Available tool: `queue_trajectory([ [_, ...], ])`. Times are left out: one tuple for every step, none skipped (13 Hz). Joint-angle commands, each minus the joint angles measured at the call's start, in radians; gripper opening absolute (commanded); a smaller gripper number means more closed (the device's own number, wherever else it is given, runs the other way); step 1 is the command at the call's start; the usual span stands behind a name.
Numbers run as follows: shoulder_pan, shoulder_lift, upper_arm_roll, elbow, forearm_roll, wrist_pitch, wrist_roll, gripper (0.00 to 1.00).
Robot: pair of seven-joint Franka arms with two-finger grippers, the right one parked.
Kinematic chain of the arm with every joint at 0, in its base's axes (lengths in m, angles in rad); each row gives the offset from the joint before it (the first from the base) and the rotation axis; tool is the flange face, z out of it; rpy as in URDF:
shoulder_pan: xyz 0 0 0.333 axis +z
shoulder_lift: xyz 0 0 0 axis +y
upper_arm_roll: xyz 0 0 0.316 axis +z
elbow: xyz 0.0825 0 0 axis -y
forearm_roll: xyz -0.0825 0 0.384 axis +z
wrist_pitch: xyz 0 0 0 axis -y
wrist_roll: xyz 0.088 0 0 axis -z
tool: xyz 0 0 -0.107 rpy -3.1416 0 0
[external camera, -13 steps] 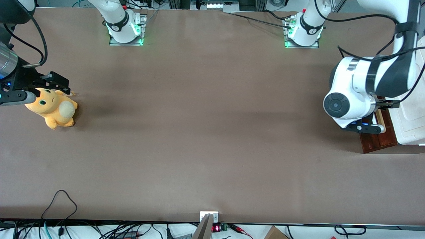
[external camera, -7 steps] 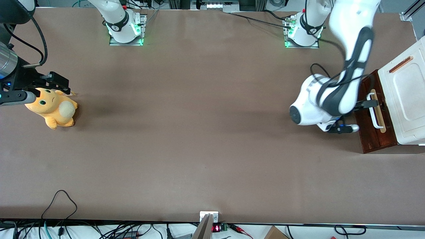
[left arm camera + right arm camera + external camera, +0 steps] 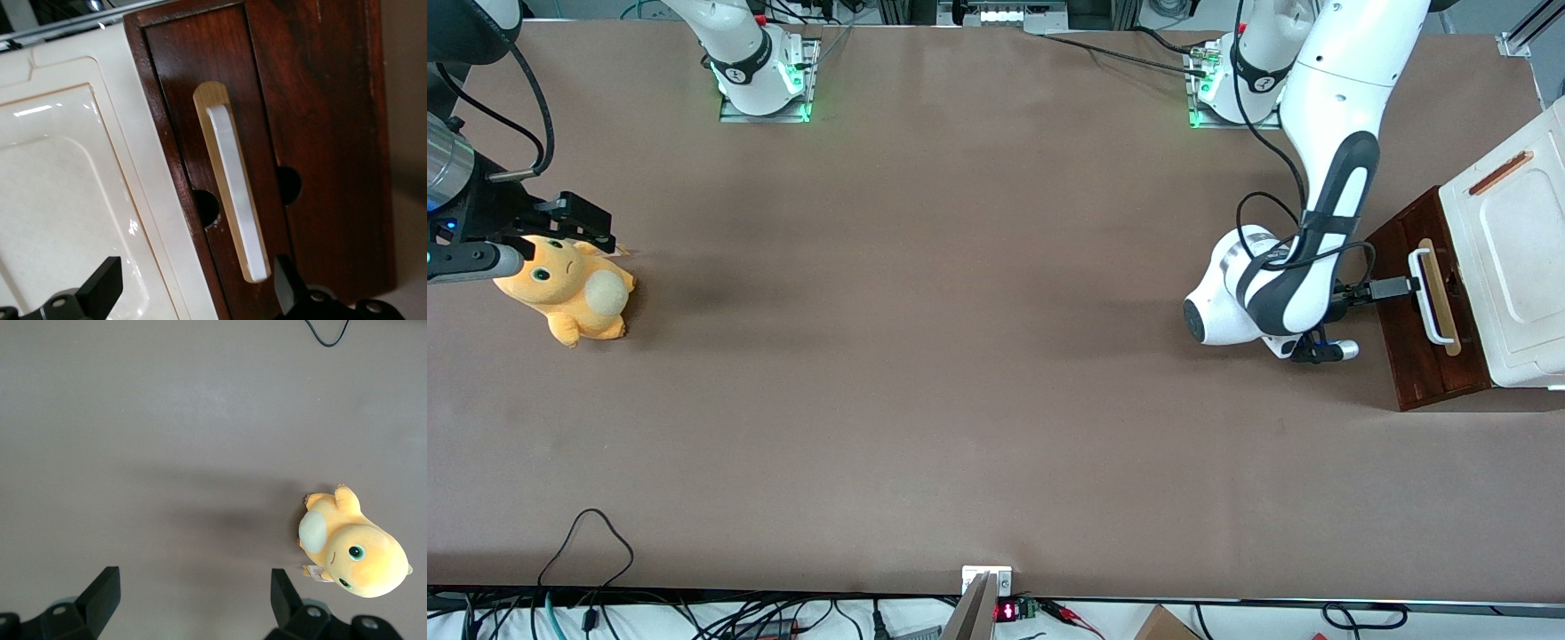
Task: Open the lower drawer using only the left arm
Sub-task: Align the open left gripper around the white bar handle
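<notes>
The lower drawer (image 3: 1414, 356) is a dark reddish-brown wooden front (image 3: 320, 133) at the working arm's end of the table. A white U-shaped handle (image 3: 1427, 302) sits on its pale wood strip (image 3: 233, 180). The left arm's gripper (image 3: 1398, 287) hovers in front of the drawer, just short of the handle. In the left wrist view the gripper (image 3: 193, 293) is open, its black fingers (image 3: 100, 287) spread wide with nothing between them. The handle lies ahead of the gap, nearer one finger than the other.
The white box part (image 3: 1512, 258) with a small brown bar adjoins the drawer front (image 3: 67, 187). An orange plush toy (image 3: 569, 289) lies toward the parked arm's end of the table. Brown tabletop (image 3: 960, 356) spreads between them.
The left arm has come down from over the drawer to the handle's height. Its gripper now sits just in front of the handle.
</notes>
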Motion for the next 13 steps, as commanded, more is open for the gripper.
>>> queue_trajectory([
  [-0.005, 0.016, 0.002, -0.047, 0.087, -0.009, -0.029, 1.0],
  [-0.003, 0.019, 0.002, -0.047, 0.09, 0.0, -0.016, 1.0],
  [-0.003, 0.017, 0.001, -0.047, 0.09, 0.015, 0.006, 1.0],
  [0.001, 0.017, 0.001, -0.047, 0.089, 0.034, 0.029, 1.0],
  [0.004, 0.019, 0.001, -0.047, 0.089, 0.046, 0.03, 1.0],
  [0.007, 0.019, 0.001, -0.047, 0.089, 0.057, 0.023, 1.0],
  [0.017, 0.019, 0.001, -0.047, 0.089, 0.06, 0.021, 1.0],
  [0.026, 0.019, 0.001, -0.047, 0.089, 0.062, 0.021, 1.0],
  [0.033, 0.019, 0.001, -0.047, 0.089, 0.062, 0.021, 1.0],
  [0.037, 0.02, 0.001, -0.047, 0.089, 0.062, 0.023, 1.0],
  [0.046, 0.022, 0.001, -0.047, 0.089, 0.062, 0.021, 1.0],
  [0.05, 0.022, 0.001, -0.047, 0.089, 0.062, 0.021, 1.0],
  [0.053, 0.022, 0.001, -0.047, 0.089, 0.065, 0.023, 1.0],
])
